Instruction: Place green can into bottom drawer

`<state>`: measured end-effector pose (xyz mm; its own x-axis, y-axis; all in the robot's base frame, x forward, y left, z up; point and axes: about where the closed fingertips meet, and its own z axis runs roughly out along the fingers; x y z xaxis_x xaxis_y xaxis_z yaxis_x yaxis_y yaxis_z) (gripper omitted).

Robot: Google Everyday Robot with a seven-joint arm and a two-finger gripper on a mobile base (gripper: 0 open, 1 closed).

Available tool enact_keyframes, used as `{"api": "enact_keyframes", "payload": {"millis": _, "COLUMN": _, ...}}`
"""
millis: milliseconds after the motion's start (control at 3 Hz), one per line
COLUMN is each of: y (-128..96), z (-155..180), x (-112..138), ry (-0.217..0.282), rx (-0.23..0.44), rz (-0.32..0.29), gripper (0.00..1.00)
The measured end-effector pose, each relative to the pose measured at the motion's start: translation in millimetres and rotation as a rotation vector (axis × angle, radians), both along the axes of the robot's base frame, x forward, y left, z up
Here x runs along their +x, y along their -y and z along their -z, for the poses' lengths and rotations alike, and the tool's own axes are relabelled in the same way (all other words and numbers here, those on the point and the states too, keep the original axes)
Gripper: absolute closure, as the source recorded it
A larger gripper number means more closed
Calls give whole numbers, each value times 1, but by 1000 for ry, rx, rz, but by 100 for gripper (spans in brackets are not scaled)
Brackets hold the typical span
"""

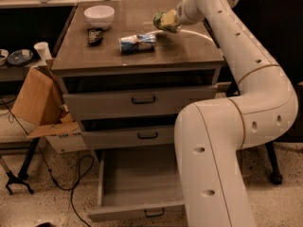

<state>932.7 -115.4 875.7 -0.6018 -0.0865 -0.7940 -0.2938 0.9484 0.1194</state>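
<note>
Speckled lab floor w/ a grey 3-drawer cabinet (109,103) in the middle and a brown counter (161,56) on top. Biggest thing in shot is the white arm (265,103). It comes up from bottom right, and its fat lower segment sits right in front of the cabinet. That covers the right side of the bottom drawer (118,214) plus the right ends of the other two. From there it bends up and reaches over the counter's back right.

Bottom drawer is pulled way out, dark handle on its front. Top drawer (180,98) and middle drawer (113,137) each stick out just a bit.

Left of the cabinet there's an open cardboard box (35,103) right beside it, w/ black cables (61,174) on the floor below. Behind the box are a white paper cup (42,51) and some dishes (14,56) on a lower surface.

On the counter: white bowl (99,15) at back left, and a small dark object (94,34) just in front of it (can't tell what it is). A blue and white can (137,42) lies on its side near the middle.

The gripper (169,20) is up over the back right of the counter, closed around the green can (163,21). The can is tilted and lifted off the surface, so it's nowhere near the bottom drawer atm, w/ the counter edge and two drawers btwn them. The blue and white can is the closest thing, down to its left, not touching.
</note>
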Motion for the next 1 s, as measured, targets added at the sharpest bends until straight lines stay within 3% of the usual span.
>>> {"api": "enact_keyframes", "payload": {"millis": 667, "y": 49, "z": -81, "x": -19, "ry": 132, "rx": 55, "rz": 36, "gripper": 100}}
{"api": "enact_keyframes", "payload": {"millis": 1000, "y": 60, "z": -106, "x": -31, "ry": 168, "rx": 69, "rz": 29, "gripper": 100}}
